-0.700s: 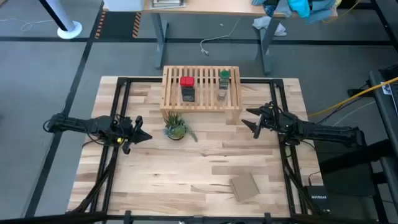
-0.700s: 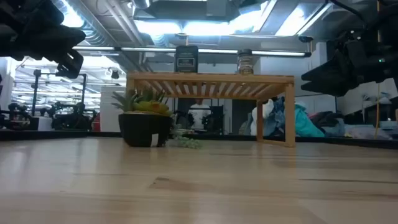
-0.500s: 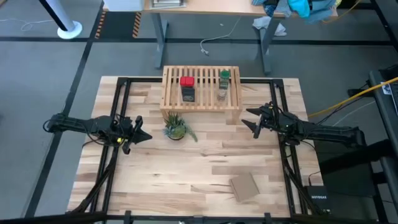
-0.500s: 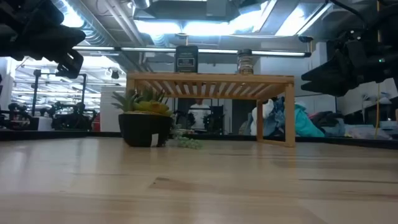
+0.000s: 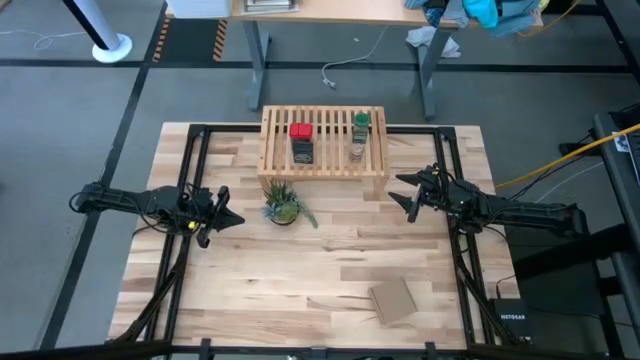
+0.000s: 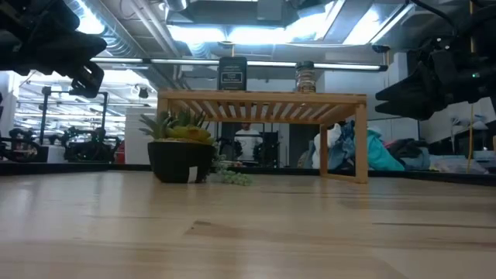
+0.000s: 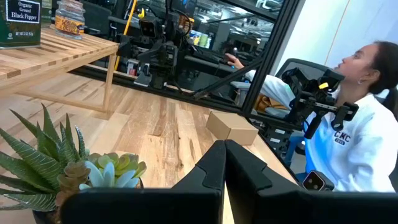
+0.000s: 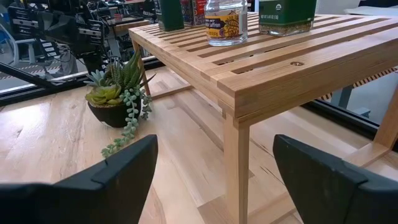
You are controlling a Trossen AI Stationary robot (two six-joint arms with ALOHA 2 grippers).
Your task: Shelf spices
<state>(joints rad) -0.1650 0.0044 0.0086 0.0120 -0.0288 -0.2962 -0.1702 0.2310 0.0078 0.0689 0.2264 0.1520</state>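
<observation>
The light-wood slatted shelf [image 5: 323, 140] stands on its side legs at the table's far middle. On its top stand the red tin [image 5: 300, 131], the dark tin [image 5: 302, 152], the green-capped jar [image 5: 360, 124] and the small clear jar [image 5: 356, 153]. In the right wrist view the clear jar [image 8: 226, 22] and the green-capped jar [image 8: 286, 15] sit near the shelf's corner. My left gripper [image 5: 228, 212] hovers shut at the table's left, beside the plant. My right gripper [image 5: 405, 195] hovers open just right of the shelf.
A small potted plant [image 5: 283, 204] stands in front of the shelf's left leg. A small brown cardboard box [image 5: 392, 299] lies near the table's near edge. Bare wood lies between the arms. A person sits beyond the table in the left wrist view [image 7: 357, 124].
</observation>
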